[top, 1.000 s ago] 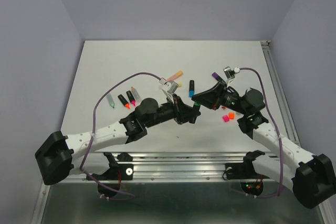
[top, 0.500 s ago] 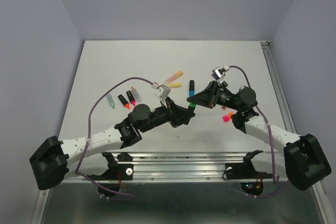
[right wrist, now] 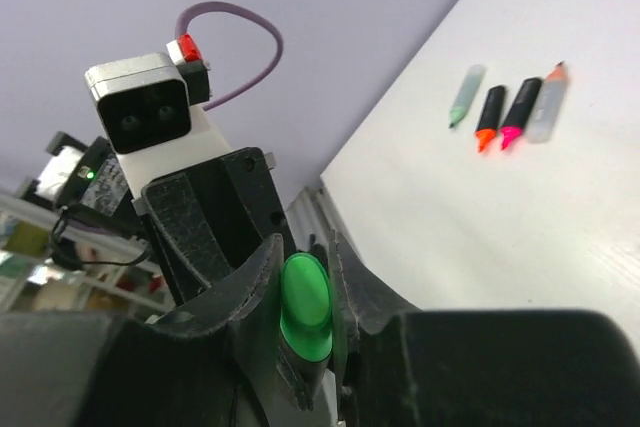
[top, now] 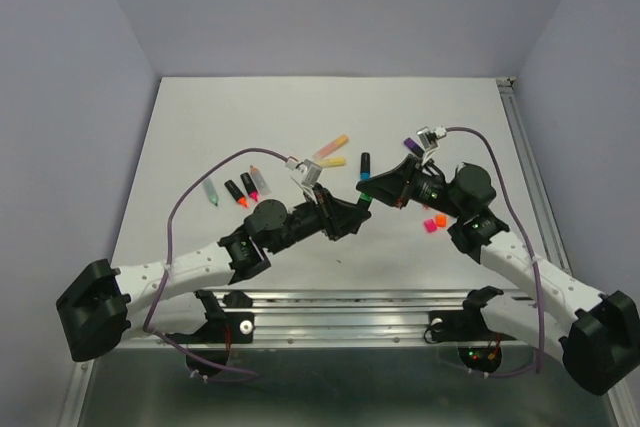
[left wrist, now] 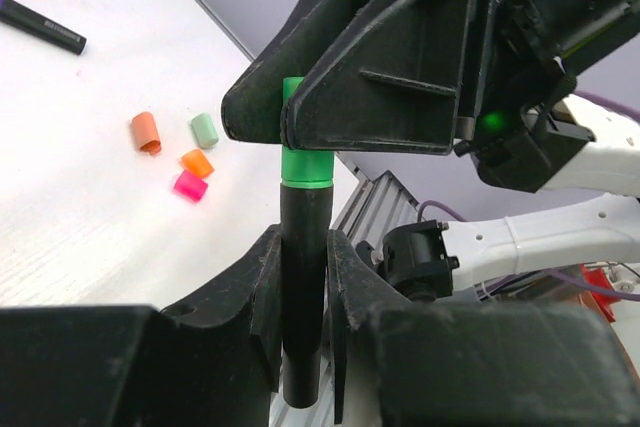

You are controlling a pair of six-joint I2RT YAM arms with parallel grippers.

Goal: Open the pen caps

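A white table point(top: 200, 117) sits between lavender walls. Above its near middle the two arms meet. The left gripper point(left wrist: 303, 247) is clamped on a black marker barrel point(left wrist: 303, 327), and the right gripper point(right wrist: 305, 247) is closed around that marker's green cap point(left wrist: 305, 167). The cap seems seated on the barrel, and its top shows between the fingers. Loose caps point(left wrist: 189, 186) lie on the table near the right arm, and uncapped markers point(top: 233, 190) lie at the left.

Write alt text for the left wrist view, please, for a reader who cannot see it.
The left gripper clamps a black marker by its barrel while the right gripper pinches its green cap. Four loose caps lie on the white table behind.
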